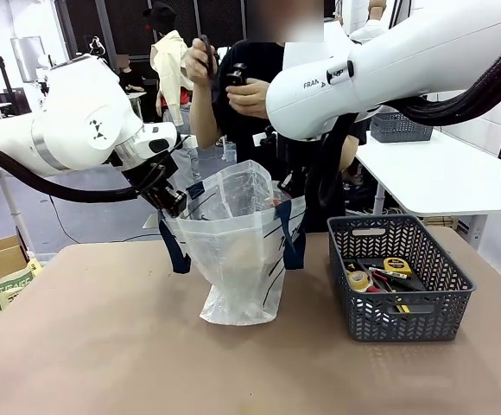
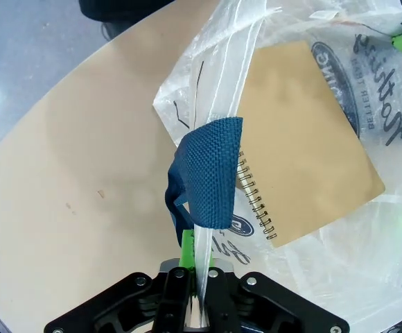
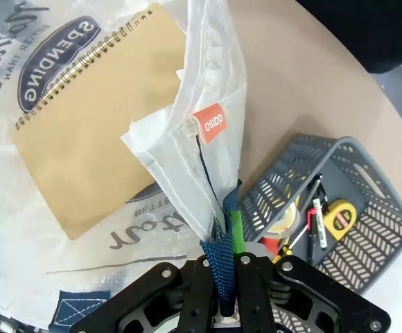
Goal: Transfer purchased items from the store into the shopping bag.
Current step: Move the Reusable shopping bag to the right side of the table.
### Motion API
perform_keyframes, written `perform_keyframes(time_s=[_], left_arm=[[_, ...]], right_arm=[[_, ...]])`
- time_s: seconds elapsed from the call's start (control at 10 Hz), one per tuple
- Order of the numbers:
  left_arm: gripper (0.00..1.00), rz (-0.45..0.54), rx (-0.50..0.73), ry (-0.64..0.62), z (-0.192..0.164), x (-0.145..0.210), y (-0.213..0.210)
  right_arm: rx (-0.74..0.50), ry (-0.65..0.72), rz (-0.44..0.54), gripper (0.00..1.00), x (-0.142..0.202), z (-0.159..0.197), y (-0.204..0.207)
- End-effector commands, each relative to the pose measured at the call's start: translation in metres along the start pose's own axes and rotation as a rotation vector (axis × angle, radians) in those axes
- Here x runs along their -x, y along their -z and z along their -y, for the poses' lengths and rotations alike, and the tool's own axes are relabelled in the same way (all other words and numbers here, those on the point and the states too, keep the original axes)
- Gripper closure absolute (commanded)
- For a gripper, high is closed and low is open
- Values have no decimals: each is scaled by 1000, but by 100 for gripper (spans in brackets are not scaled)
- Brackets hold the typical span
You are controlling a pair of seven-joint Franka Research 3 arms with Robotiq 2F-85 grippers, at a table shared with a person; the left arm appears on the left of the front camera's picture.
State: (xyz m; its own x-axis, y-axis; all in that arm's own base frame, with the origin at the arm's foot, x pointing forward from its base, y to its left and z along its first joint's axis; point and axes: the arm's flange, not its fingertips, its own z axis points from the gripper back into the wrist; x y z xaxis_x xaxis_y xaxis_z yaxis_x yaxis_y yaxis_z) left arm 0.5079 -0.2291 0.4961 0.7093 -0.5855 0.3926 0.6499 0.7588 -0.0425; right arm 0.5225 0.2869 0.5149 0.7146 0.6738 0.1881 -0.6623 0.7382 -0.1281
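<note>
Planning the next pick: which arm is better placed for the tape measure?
Right, probably: the basket holding it sits on that side, though left end effector and right end effector grip the bag.

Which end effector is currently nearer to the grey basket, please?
Right. The right end effector grips the shopping bag beside the basket; the left end effector grips its far side.

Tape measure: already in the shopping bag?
No, the yellow tape measure lies in the grey basket, which stands beside the shopping bag.
</note>
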Motion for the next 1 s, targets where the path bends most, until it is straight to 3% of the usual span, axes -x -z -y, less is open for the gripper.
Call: perform_keyframes(time_s=[0.0,0.9], left_arm=[[100,27,8,12,-6,11,-5],[100,26,14,38,-11,14,-6]], right_arm=[[-43,-20,35,100,5,10,0],[-84,-62,68,100,12,25,3]])
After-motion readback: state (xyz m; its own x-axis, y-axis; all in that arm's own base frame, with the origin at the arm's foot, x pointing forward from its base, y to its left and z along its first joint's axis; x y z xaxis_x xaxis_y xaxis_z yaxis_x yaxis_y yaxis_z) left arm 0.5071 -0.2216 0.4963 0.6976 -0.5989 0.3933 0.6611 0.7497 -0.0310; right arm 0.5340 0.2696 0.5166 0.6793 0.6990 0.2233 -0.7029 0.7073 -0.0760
